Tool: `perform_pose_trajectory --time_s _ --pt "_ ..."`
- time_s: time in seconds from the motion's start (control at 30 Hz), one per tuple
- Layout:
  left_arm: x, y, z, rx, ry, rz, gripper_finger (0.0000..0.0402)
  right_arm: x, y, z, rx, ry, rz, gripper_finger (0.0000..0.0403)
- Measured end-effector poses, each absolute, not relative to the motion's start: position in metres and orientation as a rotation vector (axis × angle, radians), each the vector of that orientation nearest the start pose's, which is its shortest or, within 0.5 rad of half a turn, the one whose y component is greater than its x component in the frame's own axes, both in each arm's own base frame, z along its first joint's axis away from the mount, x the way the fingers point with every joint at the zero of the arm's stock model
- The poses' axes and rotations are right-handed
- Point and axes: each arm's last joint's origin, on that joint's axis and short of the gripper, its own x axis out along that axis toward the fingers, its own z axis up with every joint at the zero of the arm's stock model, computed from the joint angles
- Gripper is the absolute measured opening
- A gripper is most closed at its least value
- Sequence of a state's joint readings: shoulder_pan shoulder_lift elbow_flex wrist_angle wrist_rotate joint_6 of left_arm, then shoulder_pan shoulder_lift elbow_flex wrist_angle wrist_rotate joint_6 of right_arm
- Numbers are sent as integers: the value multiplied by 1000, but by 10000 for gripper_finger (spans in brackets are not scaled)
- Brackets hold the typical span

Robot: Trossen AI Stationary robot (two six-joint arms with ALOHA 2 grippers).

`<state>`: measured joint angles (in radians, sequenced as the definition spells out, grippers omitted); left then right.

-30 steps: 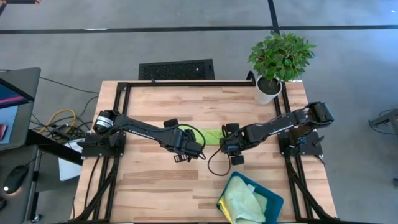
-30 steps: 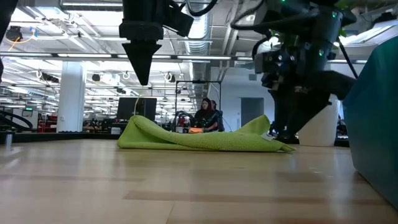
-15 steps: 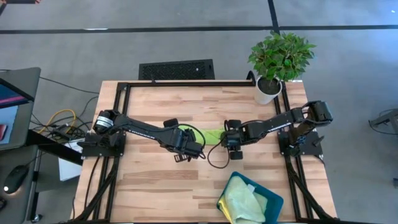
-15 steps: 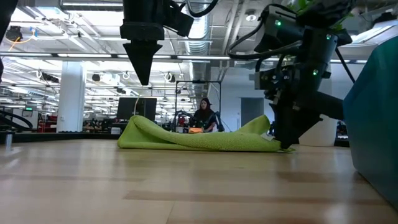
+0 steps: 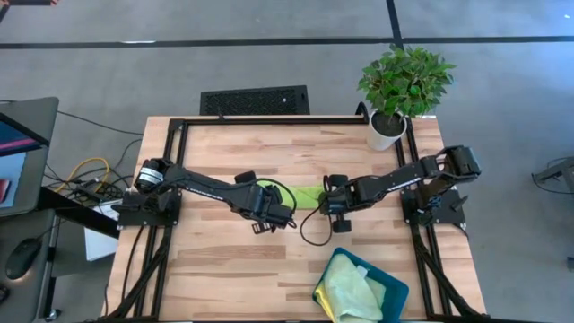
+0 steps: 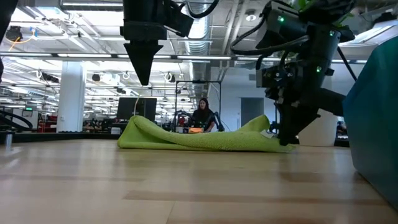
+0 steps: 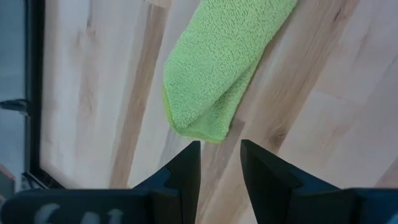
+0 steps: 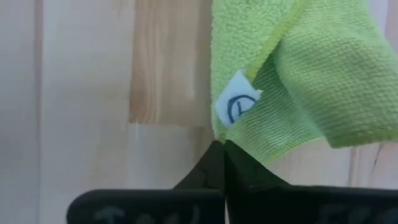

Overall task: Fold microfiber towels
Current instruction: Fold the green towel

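Observation:
A lime green microfiber towel (image 5: 307, 196) lies bunched in a long strip on the wooden table, mid-table between both arms. In the low view the towel (image 6: 199, 139) rests on its underside, both ends humped up. My left gripper (image 7: 219, 155) hangs open above the towel's left end (image 7: 211, 81), touching nothing; in the low view the left gripper (image 6: 142, 68) stands well clear above it. My right gripper (image 8: 219, 149) is shut at the towel's right end, down at the table (image 6: 287, 142). My right gripper pinches the towel's corner (image 8: 219, 135) between its two fingertips, right beside the white tag (image 8: 237, 106). The fingers come steeply from above, pointing down. The towel lies slack on the table; one layer or several, I cannot tell.
A teal tray (image 5: 391, 289) at the near right holds folded pale green and yellow towels (image 5: 348, 292); its wall (image 6: 379, 118) fills the low view's right side. A potted plant (image 5: 404, 85) stands at the far right corner. Bare wood lies toward the near left.
My right gripper has sunk toward the table at the towel's right end, shifted slightly toward the towel, and shut on its corner. The towel has kept its place and shape.

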<state>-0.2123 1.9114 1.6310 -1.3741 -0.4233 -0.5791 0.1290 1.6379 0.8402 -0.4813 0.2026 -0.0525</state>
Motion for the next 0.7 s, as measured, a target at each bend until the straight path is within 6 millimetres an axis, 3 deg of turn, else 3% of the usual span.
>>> perform_pose_trajectory --time_s 0.27,0.7 --pt "355 -50 248 62 1441 512 108 284 40 168 -255 1337 -32 5" --pt "379 -1 248 110 1373 33 108 287 72 207 -333 1382 24 5"
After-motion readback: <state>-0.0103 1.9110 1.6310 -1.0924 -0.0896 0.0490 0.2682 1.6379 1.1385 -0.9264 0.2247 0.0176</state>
